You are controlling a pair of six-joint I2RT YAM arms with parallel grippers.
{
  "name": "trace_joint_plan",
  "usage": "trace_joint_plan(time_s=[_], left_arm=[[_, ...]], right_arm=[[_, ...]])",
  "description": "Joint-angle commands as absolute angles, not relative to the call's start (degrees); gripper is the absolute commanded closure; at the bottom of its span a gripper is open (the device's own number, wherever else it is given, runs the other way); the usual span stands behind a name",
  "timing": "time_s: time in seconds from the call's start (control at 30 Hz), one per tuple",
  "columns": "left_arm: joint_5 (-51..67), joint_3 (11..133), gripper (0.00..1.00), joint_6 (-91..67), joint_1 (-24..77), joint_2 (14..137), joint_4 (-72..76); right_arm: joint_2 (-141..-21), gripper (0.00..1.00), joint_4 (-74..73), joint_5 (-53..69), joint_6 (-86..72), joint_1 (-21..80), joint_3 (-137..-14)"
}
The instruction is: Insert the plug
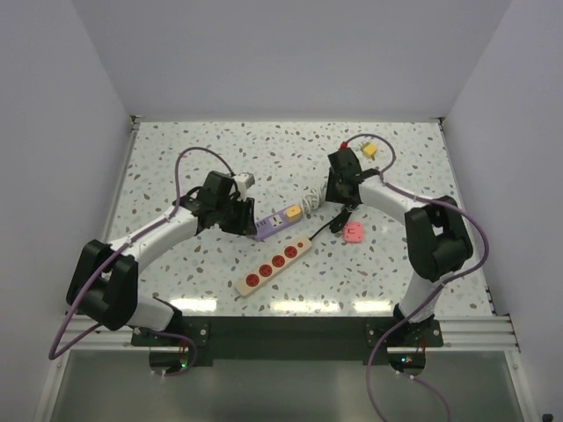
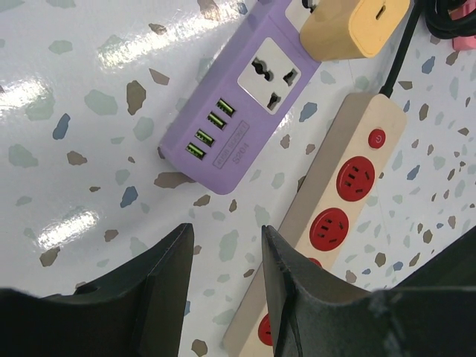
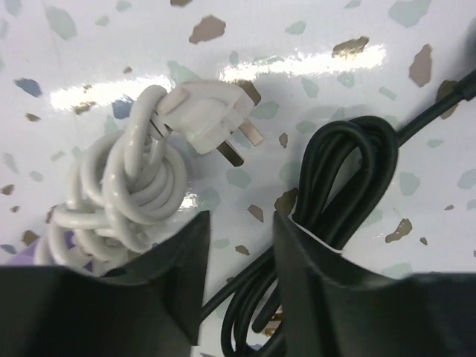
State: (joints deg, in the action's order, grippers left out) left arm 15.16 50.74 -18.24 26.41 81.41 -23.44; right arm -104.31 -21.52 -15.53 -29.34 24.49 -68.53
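A purple power strip lies mid-table with a yellow adapter plugged into its far socket. Its white cord is bundled, and its white plug lies flat on the table with the prongs pointing right. My left gripper is open and empty, just short of the strip's USB end. My right gripper is open and empty, hovering just below the white plug, between the white bundle and a black cord.
A beige strip with red sockets lies diagonally in front of the purple one. A pink plug lies right of centre and a yellow plug at the back right.
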Motion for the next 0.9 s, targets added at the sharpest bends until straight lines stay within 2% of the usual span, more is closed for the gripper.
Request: trace_joint_plan(time_s=[0.0,0.13,0.27,0.43,0.87], left_arm=[[14.5,51.9,0.53,-17.4,26.7,79.4,-22.2],[13.5,52.5,0.52,-18.0,26.7,79.5,-22.1],[12.9,53.5,0.5,-18.5,26.7,80.2,-22.6],[11.6,54.7,0.48,-18.5,26.7,80.9,-24.1],[9.7,59.2,0.48,-17.8,26.7,84.6,-27.8]], right_arm=[[-97.4,0.52,-21.7,-13.7,-25.4,21.7,-70.6],[-96.4,0.31,-22.8,-13.6,-22.9,18.6,-75.7],[-103.4,0.15,-24.3,-10.4,-18.2,15.1,-85.3],[-111.8,0.1,-23.2,-3.6,-10.5,10.3,-93.2],[-124.4,0.09,-14.9,5.6,1.5,3.4,-101.9]])
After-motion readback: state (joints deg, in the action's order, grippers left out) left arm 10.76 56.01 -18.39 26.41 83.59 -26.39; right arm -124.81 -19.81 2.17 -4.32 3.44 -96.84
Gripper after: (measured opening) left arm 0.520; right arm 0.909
